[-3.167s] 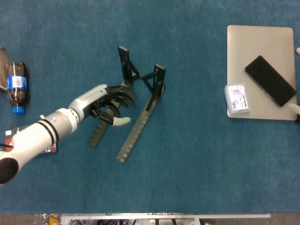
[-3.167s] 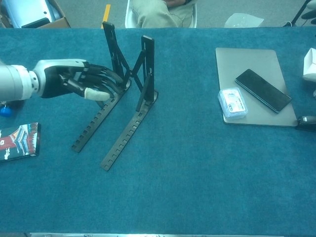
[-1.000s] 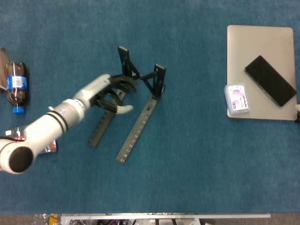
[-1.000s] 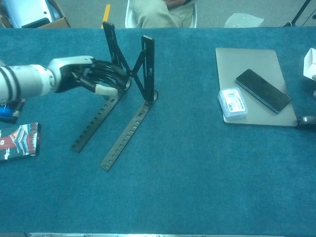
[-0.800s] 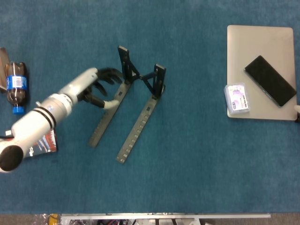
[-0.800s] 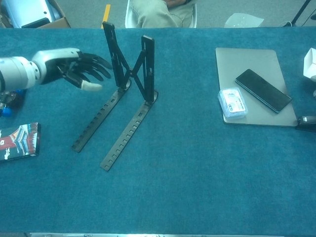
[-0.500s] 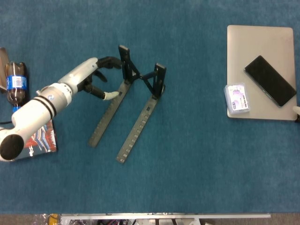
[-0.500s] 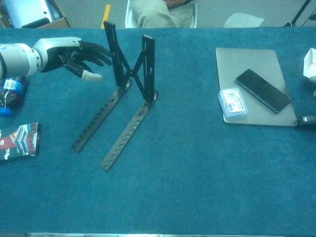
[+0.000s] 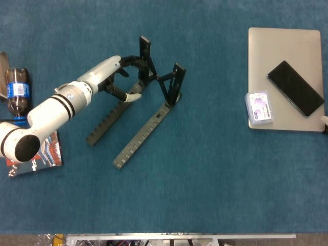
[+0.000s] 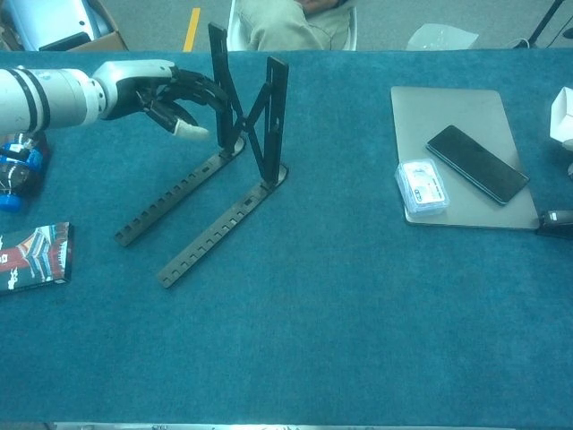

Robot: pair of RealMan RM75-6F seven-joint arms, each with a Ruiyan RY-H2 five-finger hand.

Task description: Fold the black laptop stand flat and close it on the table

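The laptop stand stood unfolded on the blue table, left of the closed laptop. The left hand had its fingers curled around the stand's near upright bar. The right hand was out of sight.

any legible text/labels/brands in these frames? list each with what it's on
Nothing reads clearly.
Bottle: blue label, print too small to read.
Red and black packet: printed graphics, lettering blurred.
Small clear case on the closed laptop: purple printed insert, illegible.
Phone: dark screen, no text visible.
Laptop stand and left hand: no markings visible.
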